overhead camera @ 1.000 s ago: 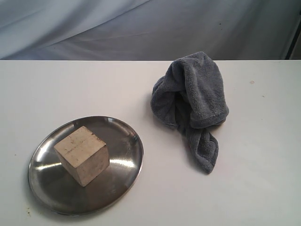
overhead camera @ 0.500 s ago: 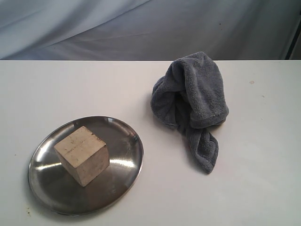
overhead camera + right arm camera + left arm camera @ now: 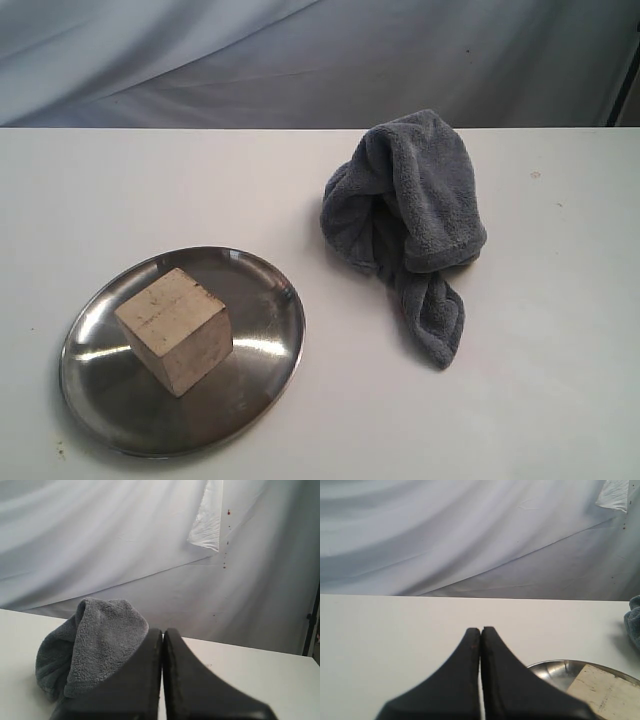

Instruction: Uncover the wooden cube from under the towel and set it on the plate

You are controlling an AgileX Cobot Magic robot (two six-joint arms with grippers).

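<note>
Nothing has shifted across the last second: plate, cube and towel lie exactly where they lay before. Nearest in the exterior view, the round stainless-steel plate (image 3: pixel 110 400) sits on the white table (image 3: pixel 150 190) toward the left, and the pale wooden cube (image 3: pixel 175 330) rests on it, fully uncovered, one corner turned toward the camera and a little left of the dish's centre. Farther back and to the right, well apart from the plate, the dark grey plush towel (image 3: pixel 420 210) lies bunched in a heap, with a tail trailing toward the near edge. Behind the table hangs a pale draped cloth backdrop (image 3: pixel 300 60). Neither arm shows in the exterior view. The left gripper (image 3: pixel 480 630) has its black fingers pressed together on nothing, above bare table, with the plate's rim and the cube just beyond. The right gripper (image 3: pixel 163 631) is likewise pressed together and empty, the towel heap behind it.
</note>
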